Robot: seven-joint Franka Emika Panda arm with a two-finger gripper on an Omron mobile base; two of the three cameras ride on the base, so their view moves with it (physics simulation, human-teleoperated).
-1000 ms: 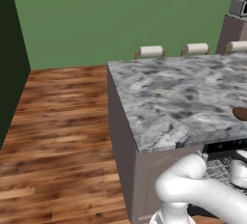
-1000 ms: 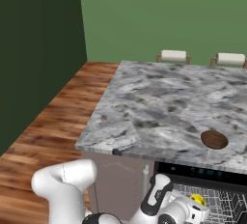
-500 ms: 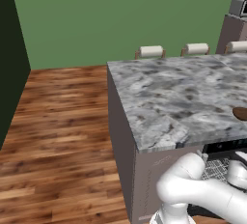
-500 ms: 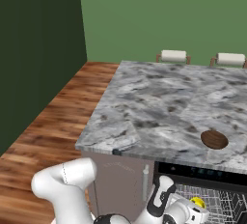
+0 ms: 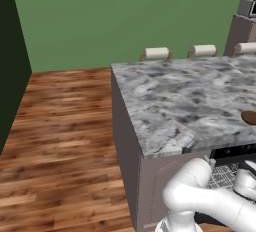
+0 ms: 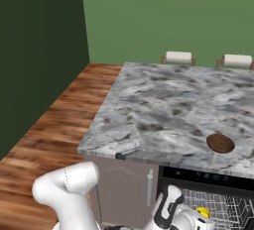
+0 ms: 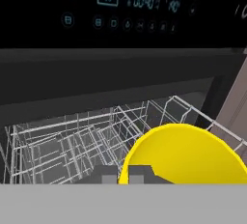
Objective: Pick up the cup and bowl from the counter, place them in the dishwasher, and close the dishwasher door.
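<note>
The yellow cup (image 7: 185, 156) hangs just over the dishwasher's wire rack (image 7: 72, 141), and my gripper (image 7: 123, 175) is shut on its rim. From the right base view the cup (image 6: 202, 212) shows at my hand, low in front of the rack (image 6: 225, 209) and under the black control strip (image 6: 208, 177). On the marbled counter (image 6: 158, 105) near its front edge lies the dark brown bowl (image 6: 220, 143), also at the right edge of the left base view (image 5: 249, 117). The dishwasher door is out of view.
White-cushioned stools (image 5: 156, 53) (image 6: 178, 57) stand behind the island. Wooden floor (image 5: 65, 126) stretches to the left, bounded by a dark green wall (image 6: 34, 50). A grey cabinet (image 5: 244, 31) stands at the far right. The lit control panel (image 7: 135, 6) looms close above my hand.
My hand has sunk a little lower toward the rack with the cup still in it. The bowl has stayed where it was.
</note>
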